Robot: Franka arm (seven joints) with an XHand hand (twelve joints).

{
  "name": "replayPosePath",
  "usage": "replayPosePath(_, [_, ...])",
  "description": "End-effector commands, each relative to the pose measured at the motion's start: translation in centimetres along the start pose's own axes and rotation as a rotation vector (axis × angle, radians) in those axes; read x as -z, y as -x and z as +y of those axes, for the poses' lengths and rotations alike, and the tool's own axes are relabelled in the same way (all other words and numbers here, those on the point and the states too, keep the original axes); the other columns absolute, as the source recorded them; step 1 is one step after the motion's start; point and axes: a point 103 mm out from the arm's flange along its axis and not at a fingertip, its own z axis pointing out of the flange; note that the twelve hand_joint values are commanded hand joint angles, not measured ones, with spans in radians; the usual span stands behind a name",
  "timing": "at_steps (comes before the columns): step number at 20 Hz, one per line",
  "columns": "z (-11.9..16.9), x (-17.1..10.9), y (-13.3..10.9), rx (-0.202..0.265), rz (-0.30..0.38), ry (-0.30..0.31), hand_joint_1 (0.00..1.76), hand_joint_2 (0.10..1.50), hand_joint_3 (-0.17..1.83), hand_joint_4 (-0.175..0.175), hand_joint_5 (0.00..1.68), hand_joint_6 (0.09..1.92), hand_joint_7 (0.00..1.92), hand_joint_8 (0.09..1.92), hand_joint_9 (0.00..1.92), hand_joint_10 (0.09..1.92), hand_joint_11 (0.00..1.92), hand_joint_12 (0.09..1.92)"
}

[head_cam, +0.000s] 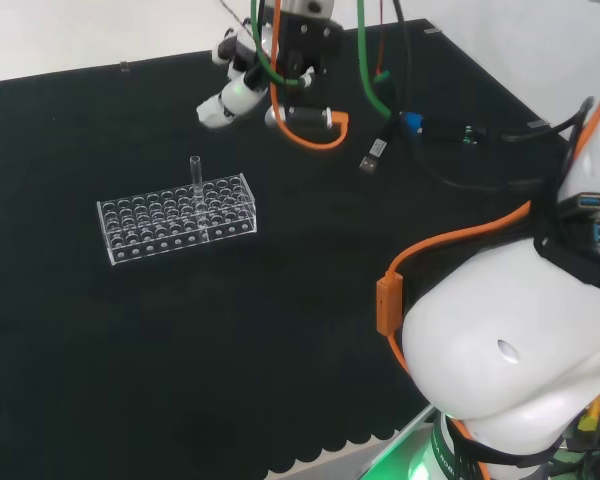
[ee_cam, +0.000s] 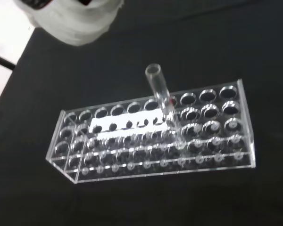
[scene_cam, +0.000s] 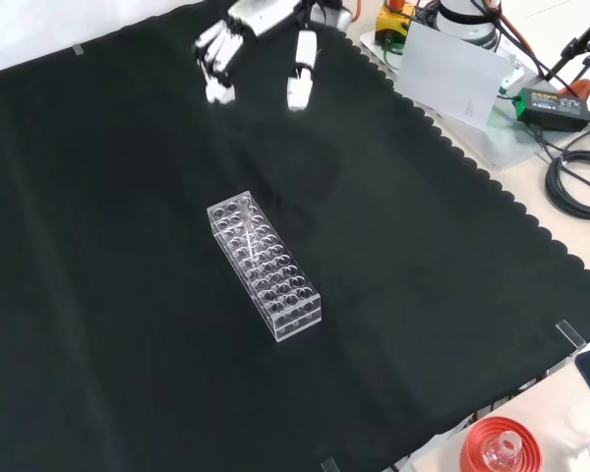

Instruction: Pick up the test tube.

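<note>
Task barely begun: clear glass test tube [ee_cam: 161, 96] stands upright in clear plastic rack [head_cam: 177, 217] on black-clothed table [head_cam: 280, 340], untouched. Black and white hand [scene_cam: 251, 44] hovers well apart, fingers [scene_cam: 300, 84] straight, spread, holding nothing. Approach, grasp, lift all remain.

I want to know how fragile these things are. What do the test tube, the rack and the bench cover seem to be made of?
Test tube: clear and glossy, glass or plastic; the rack shows through its wall.
Rack: clear, hard-looking plastic, probably acrylic; flat sheets with bright edges and rows of drilled holes.
Bench cover: black matte cloth; no shine, scalloped cut edge.
</note>
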Motion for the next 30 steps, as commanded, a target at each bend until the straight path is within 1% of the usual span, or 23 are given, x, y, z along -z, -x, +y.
replayPosePath(1, [1.7,-5.3,-0.3,0.052,0.003,-0.035,0.91,0.73,0.53,-0.029,0.31,0.44,0.53,0.73,0.35,0.90,0.00,1.54])
replayPosePath(3, [2.2,-6.3,-0.2,0.059,-0.004,-0.046,0.92,0.72,0.54,-0.029,0.29,0.56,0.54,0.74,0.36,0.91,0.00,1.55])
replayPosePath(5, [2.8,-7.0,-0.1,0.067,-0.015,-0.055,0.92,0.72,0.55,-0.030,0.29,0.63,0.55,0.74,0.36,0.91,0.00,1.57])
replayPosePath(11, [5.2,-8.9,-0.5,0.093,-0.036,-0.078,0.95,0.72,0.57,-0.034,0.31,0.74,0.59,0.75,0.41,0.90,0.01,1.59])
replayPosePath(15, [6.9,-9.5,-0.8,0.101,-0.055,-0.089,0.96,0.72,0.57,-0.037,0.32,0.78,0.62,0.75,0.43,0.90,0.03,1.59])
replayPosePath(22, [9.1,-9.4,-0.8,0.123,-0.096,-0.097,0.97,0.71,0.59,-0.038,0.32,0.82,0.63,0.75,0.45,0.89,0.05,1.58])
replayPosePath(26, [9.8,-9.5,-0.6,0.134,-0.122,-0.107,0.98,0.71,0.60,-0.037,0.33,0.83,0.64,0.75,0.45,0.89,0.05,1.58])
replayPosePath(30, [9.9,-10.1,-0.1,0.136,-0.142,-0.128,0.99,0.71,0.60,-0.036,0.35,0.84,0.65,0.75,0.46,0.89,0.05,1.58])
